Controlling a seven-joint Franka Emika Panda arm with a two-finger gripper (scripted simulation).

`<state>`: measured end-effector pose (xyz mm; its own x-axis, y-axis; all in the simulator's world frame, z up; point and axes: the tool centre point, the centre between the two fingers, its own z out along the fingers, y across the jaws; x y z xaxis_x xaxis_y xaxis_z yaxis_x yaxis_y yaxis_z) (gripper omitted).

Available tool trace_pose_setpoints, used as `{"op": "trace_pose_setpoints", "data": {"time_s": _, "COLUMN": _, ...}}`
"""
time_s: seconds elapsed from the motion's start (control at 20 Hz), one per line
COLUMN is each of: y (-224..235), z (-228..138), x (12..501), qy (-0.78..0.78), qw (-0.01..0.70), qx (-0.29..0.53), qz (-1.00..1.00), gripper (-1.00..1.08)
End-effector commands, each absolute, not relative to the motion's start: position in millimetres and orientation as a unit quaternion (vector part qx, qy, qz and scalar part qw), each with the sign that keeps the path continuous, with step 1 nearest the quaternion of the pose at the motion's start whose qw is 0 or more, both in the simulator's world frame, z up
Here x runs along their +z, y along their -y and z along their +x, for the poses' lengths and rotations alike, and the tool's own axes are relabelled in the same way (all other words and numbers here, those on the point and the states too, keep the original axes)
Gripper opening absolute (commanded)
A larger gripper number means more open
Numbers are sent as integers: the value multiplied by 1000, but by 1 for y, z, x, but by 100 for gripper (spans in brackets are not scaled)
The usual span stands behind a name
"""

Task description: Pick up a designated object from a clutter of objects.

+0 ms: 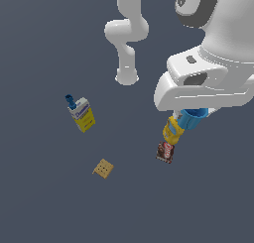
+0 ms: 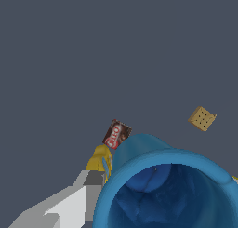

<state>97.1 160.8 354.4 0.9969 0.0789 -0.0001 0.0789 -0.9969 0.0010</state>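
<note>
Exterior view – pincer tilted, gripping blue cup

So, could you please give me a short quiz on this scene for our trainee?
1. True or false: the tan cracker touches the yellow-and-blue box.
2. What sits directly under the jaws? A tan cracker; B blue cup; C yellow-and-blue box.
3. Fill in: the brown-red box lies just beyond the yellow ___.
Key: 1 false; 2 B; 3 bottle.
</note>
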Motion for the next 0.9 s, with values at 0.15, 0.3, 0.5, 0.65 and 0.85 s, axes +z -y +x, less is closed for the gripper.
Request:
{"op": "trace_pose_setpoints", "data": {"time_s": 0.15, "y": -187, "z": 103, "x": 383, "qy": -39, "qw": 0, "qx": 0, "qz": 999, "gripper": -100}}
{"op": "trace_pose_setpoints", "data": {"time_s": 0.3, "y": -196, "z": 105, "x": 393, "qy": -39, "qw": 0, "qx": 0, "qz": 999, "gripper": -100}}
{"op": "trace_pose_setpoints", "data": {"time_s": 0.5, "y": -205, "z": 107, "x": 403, "qy": -39, "qw": 0, "qx": 0, "qz": 999, "gripper": -100}}
{"op": "trace_pose_setpoints", "data": {"time_s": 0.65, "y": -209, "z": 108, "x": 407, "qy": -39, "qw": 0, "qx": 0, "qz": 999, "gripper": -100}}
{"op": "trace_pose_setpoints", "data": {"time_s": 0.85, "y": -212, "z": 109, "x": 409, "qy": -39, "qw": 0, "qx": 0, "qz": 999, "gripper": -100}}
